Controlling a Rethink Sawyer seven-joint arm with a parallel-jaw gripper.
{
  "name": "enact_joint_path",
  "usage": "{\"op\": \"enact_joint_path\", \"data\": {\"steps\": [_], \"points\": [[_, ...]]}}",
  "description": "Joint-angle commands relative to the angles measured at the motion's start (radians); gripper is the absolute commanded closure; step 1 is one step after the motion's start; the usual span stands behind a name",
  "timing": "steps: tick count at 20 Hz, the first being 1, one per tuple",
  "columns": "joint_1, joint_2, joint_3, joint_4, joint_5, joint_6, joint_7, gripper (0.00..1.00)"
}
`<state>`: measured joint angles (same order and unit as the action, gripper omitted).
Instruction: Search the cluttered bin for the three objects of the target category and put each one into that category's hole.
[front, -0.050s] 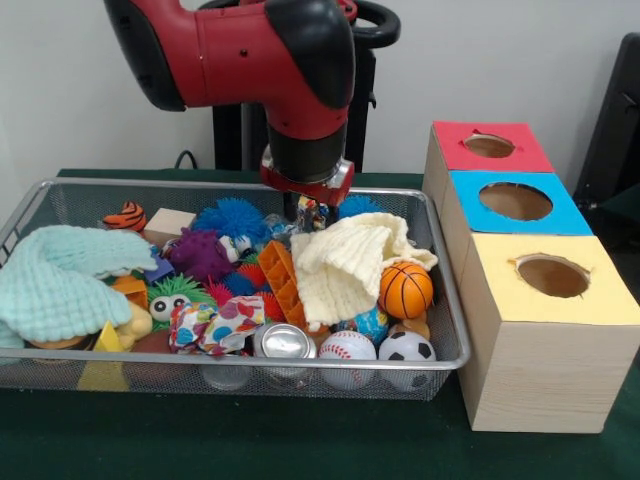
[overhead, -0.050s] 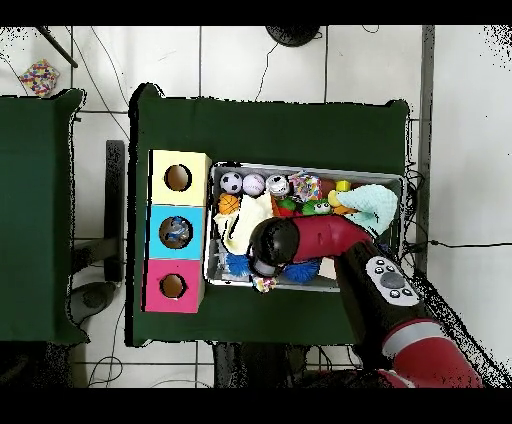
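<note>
My gripper (front, -0.050s: 308, 208) reaches down into the far middle of the wire bin (front, -0.050s: 445, 300), just behind a cream knitted cloth (front, -0.050s: 350, 262). A small patterned item (front, -0.050s: 314, 214) sits right at its tip; whether it is held I cannot make out. An orange basketball (front, -0.050s: 405, 289), a baseball (front, -0.050s: 347, 347) and a soccer ball (front, -0.050s: 407, 347) lie in the bin's near right corner. Beside the bin stand three boxes with round holes: red (front, -0.050s: 490, 146), blue (front, -0.050s: 515, 201) and yellow (front, -0.050s: 552, 276). In the overhead view the arm's wrist (overhead, -0.050s: 268, 245) covers the gripper.
A mint cloth (front, -0.050s: 60, 275) fills the bin's left end. Spiky blue (front, -0.050s: 232, 216) and purple (front, -0.050s: 200, 253) balls, a wooden block (front, -0.050s: 168, 223), a silver can (front, -0.050s: 283, 340) and a patterned pouch (front, -0.050s: 205, 325) crowd the middle. Something lies inside the blue box's hole (overhead, -0.050s: 177, 231).
</note>
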<state>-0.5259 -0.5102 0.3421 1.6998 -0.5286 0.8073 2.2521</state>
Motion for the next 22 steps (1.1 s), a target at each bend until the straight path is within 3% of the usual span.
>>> {"op": "enact_joint_path", "data": {"steps": [1, 22], "points": [[0.061, -0.032, -0.042, -0.097, -0.115, -0.091, -0.013, 0.00], [0.143, -0.054, -0.098, -0.170, -0.227, -0.053, -0.059, 0.00]]}}
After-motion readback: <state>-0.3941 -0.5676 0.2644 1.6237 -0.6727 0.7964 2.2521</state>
